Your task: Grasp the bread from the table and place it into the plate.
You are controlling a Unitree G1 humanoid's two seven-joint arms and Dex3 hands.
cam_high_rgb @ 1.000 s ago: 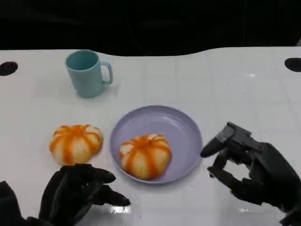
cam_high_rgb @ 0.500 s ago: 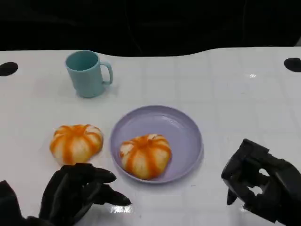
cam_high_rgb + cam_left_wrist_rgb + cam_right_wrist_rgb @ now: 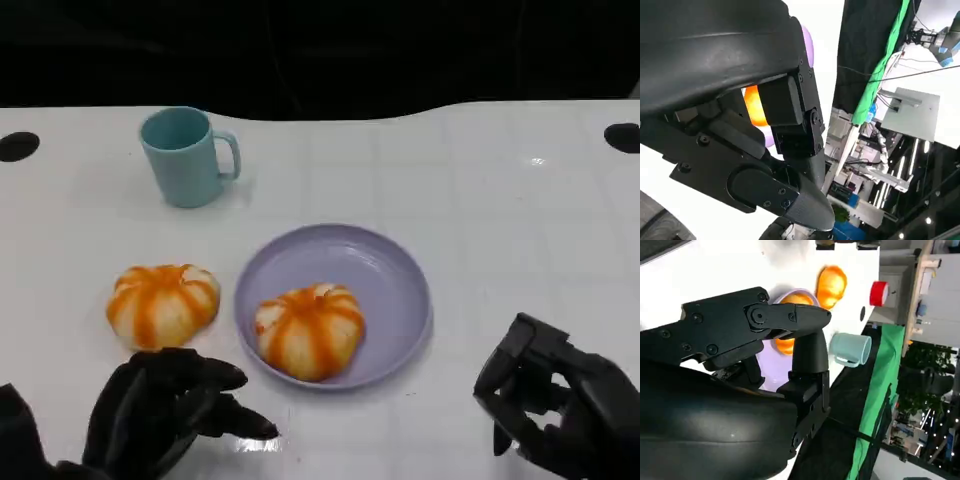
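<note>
Fingers of the left hand (image 3: pixel 160 410) are spread loosely and hold nothing, hovering above the table at the near table edge. The right hand (image 3: pixel 555 410) has its fingers curled in on nothing, also near the front edge, well right of the plate (image 3: pixel 395 265). One bread (image 3: pixel 308 330) lies in the plate, toward its near-left rim. The second bread (image 3: pixel 162 303) sits on the table (image 3: pixel 520 210), just beside the plate's left rim and just beyond the left fingertips, not touching them. A mug (image 3: pixel 186 156) stands farther back. Bare tabletop stretches to the right and behind the plate.
</note>
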